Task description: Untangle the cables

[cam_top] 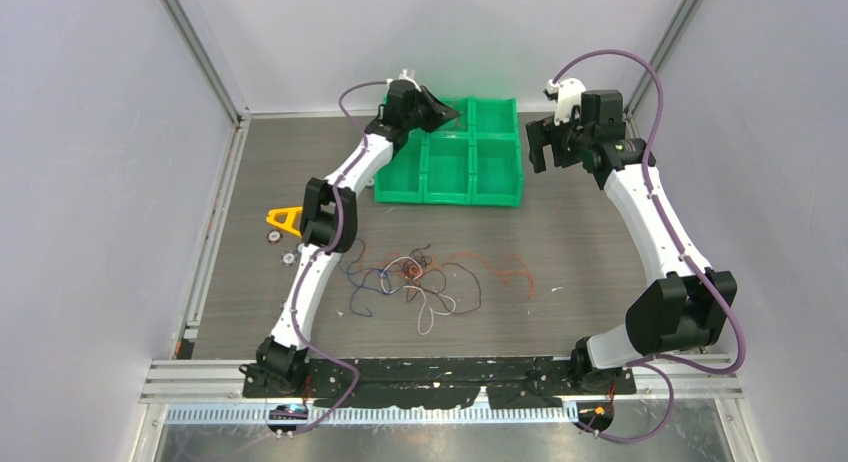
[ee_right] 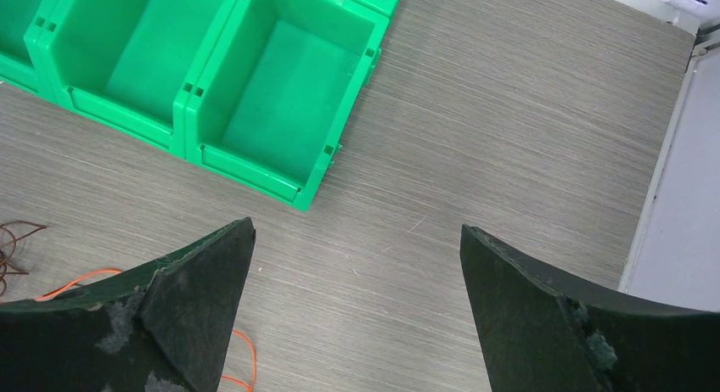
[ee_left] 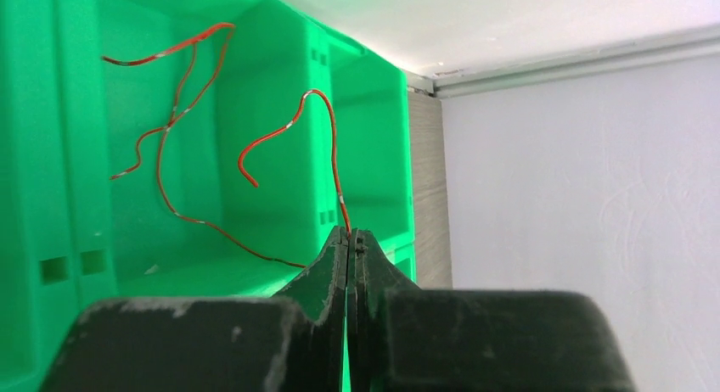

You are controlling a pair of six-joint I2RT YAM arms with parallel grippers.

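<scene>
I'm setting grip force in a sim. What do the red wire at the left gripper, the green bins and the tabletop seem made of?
The red wire: likely plastic-insulated, glossy; it holds springy curves with pale glints. The green bins: moulded plastic, slight sheen; uniform colour, crisp rims and slots. The tabletop: probably wood-grain laminate, matte; fine grey streaks.

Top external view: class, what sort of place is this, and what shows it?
Probably a robotics lab test cell: a left arm and right arm bolted to a table, grey panels walling it in, and green bins near tangled cables.
</scene>
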